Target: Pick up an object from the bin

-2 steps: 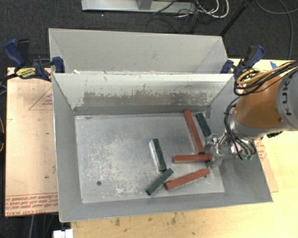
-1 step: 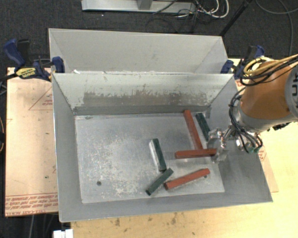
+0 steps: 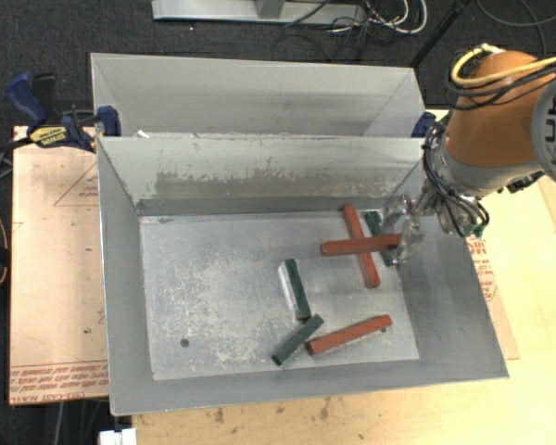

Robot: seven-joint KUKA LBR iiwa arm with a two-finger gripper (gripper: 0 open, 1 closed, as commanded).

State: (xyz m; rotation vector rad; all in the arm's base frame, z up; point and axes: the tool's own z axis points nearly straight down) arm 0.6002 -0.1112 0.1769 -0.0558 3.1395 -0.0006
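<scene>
My gripper (image 3: 405, 233) hangs low at the bin's right side, just right of two red bars (image 3: 361, 246) that lie crossed over each other. Its metal fingers sit by the right end of the horizontal red bar, next to a small dark green piece (image 3: 374, 222). Whether anything is between the fingers cannot be made out. Lower in the bin a red bar (image 3: 348, 335) lies slanted.
Two dark green bars (image 3: 296, 290) (image 3: 296, 339) lie near the bin's middle bottom, one beside a pale grey strip (image 3: 286, 284). The orange-covered arm reaches in over the right wall. The bin's left half holds bare scuffed metal.
</scene>
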